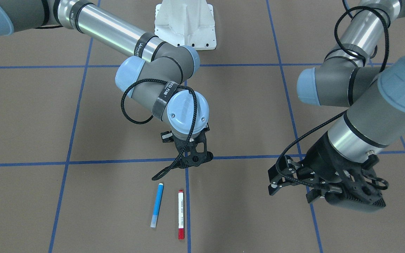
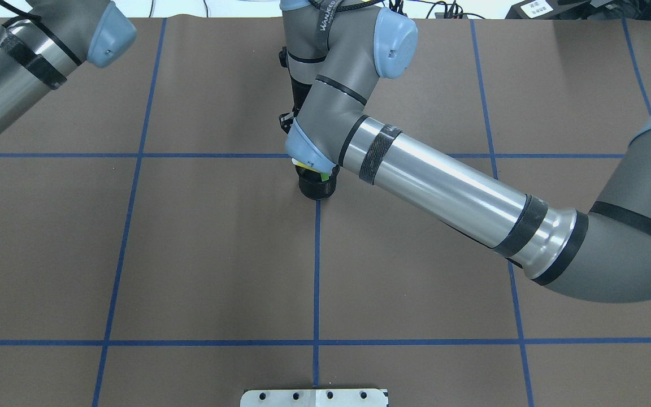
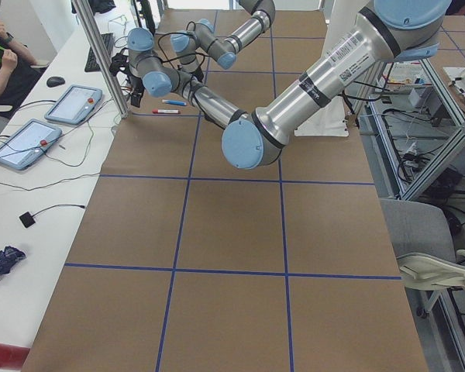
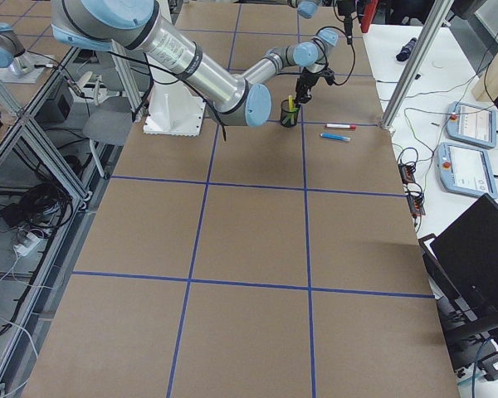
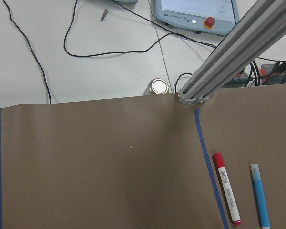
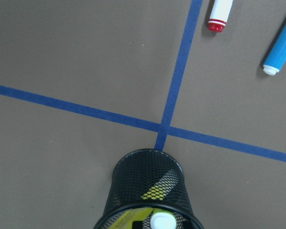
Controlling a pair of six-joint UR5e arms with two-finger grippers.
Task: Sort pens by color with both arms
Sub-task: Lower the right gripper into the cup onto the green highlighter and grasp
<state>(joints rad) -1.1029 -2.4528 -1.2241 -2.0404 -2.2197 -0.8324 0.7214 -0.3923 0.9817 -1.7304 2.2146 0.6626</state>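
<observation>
The blue pen (image 1: 156, 205) and the white pen with red ends (image 1: 180, 214) lie side by side on the brown table, near its operator-side edge. Both also show in the left wrist view, the red-ended pen (image 5: 227, 189) and the blue pen (image 5: 260, 195). The yellow pen (image 6: 155, 191) stands in the black mesh cup (image 6: 150, 188) on a tape crossing. I cannot make out the green pen clearly. My right gripper (image 1: 192, 160) hangs right over the cup and hides it in the front view. My left gripper (image 1: 346, 200) hovers well apart from the pens. My left gripper's jaws are fully open, my right gripper's part open.
Blue tape lines (image 1: 118, 162) divide the table into squares. The white base mount (image 1: 185, 24) stands at the robot's side. Beyond the table edge by the pens are an aluminium post (image 5: 238, 47), cables and pendant tablets (image 3: 74, 104).
</observation>
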